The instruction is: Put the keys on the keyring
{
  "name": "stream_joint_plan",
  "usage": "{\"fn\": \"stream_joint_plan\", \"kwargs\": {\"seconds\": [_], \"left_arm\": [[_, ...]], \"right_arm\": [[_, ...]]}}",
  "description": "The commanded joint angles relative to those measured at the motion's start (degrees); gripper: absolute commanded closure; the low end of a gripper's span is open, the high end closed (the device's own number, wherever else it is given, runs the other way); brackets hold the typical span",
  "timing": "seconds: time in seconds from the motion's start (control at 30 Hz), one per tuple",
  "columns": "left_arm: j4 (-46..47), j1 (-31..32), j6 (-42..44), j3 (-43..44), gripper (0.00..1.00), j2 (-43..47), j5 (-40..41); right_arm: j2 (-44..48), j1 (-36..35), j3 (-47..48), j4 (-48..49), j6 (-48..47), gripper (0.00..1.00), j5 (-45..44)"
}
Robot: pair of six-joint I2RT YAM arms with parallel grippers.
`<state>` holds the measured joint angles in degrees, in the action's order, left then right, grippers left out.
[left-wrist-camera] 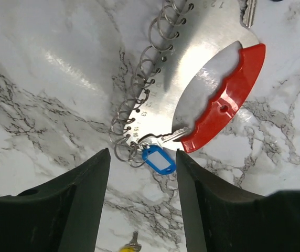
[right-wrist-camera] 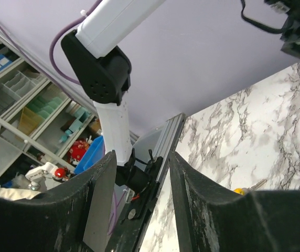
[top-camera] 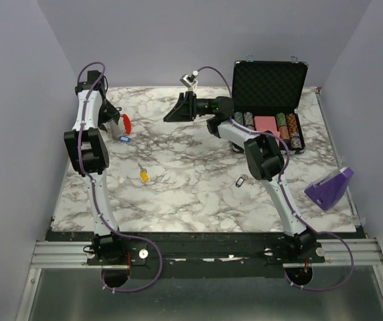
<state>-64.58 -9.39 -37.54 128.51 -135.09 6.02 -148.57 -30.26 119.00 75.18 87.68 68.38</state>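
The keyring (left-wrist-camera: 228, 100) lies on the marble, a red curved handle on a silver plate with a row of wire rings (left-wrist-camera: 139, 89). A blue-tagged key (left-wrist-camera: 159, 159) lies against the lowest rings; I cannot tell whether it is threaded on. My left gripper (left-wrist-camera: 142, 153) hovers open just short of it, holding nothing. In the top view the keyring (top-camera: 127, 124) and blue key (top-camera: 124, 139) sit beside the left gripper (top-camera: 113, 127). A yellow key (top-camera: 143, 175) and a dark-tagged key (top-camera: 241, 181) lie loose. My right gripper (top-camera: 173, 112) is raised, open and empty (right-wrist-camera: 142, 155).
An open black case (top-camera: 270, 83) with poker chips (top-camera: 288, 127) stands at the back right. A purple wedge block (top-camera: 330, 187) sits near the right edge. A black-tagged key (left-wrist-camera: 249, 11) lies at the keyring's far end.
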Motion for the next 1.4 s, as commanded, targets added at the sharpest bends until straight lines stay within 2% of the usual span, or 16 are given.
{"fn": "stream_joint_plan", "kwargs": {"seconds": [0.0,0.23,0.43,0.57,0.87,0.97,1.0,1.03,1.07,1.13,1.2,1.23,1.37], "left_arm": [[-5.48,0.86,-2.01,7.81,0.41,-4.22,-0.31],[-2.39,2.88,-0.43,1.92,0.42,-1.32,1.0],[-4.24,5.34,3.34,4.47,0.42,-3.07,3.47],[-6.96,6.66,5.72,9.21,0.43,-5.8,4.79],[-7.94,7.1,7.48,10.54,0.43,-6.51,2.42],[-6.44,6.31,8.53,8.08,0.52,-5.19,-0.12],[-5.57,5.79,8.88,7.29,0.62,-4.58,-2.31],[-4.78,5.09,8.8,6.67,0.78,-3.61,-3.46],[-2.94,5.17,9.06,5.45,0.82,-1.34,-3.39],[6.85,6.39,12.73,-1.11,0.82,7.41,-3.56],[16.1,8.15,16.69,-7.98,0.77,17.01,-3.13],[18.85,8.94,18.36,-9.66,0.69,21.31,-1.38],[28.78,10.97,23.03,-18.43,0.27,35.29,0.22]], "right_arm": [[2.32,0.12,-0.52,12.27,1.97,0.46,0.79],[2.23,0.11,-0.35,12.89,2.85,0.46,0.26],[2.41,0.11,-1.4,14.56,4.16,0.46,-0.09],[2.5,0.11,-2.02,15.17,4.87,0.46,-0.35],[3.02,0.2,-3.25,16.76,6.1,0.46,-0.27],[3.73,0.2,-3.07,16.67,5.75,0.46,2.45],[3.9,0.2,-2.55,16.49,5.23,0.46,4.2],[4.25,0.2,-1.76,16.06,4.09,0.46,7.0],[4.6,0.2,-0.88,15.53,2.6,0.46,10.25],[5.83,0.55,0.96,15.17,0.22,0.46,19.73],[7.5,1.34,1.32,17.7,1.51,0.43,26.86],[8.64,2.65,-0.33,20.51,3.71,0.38,26.89],[15.93,7.93,-8.32,17.29,1.01,0.29,26.81]]}}
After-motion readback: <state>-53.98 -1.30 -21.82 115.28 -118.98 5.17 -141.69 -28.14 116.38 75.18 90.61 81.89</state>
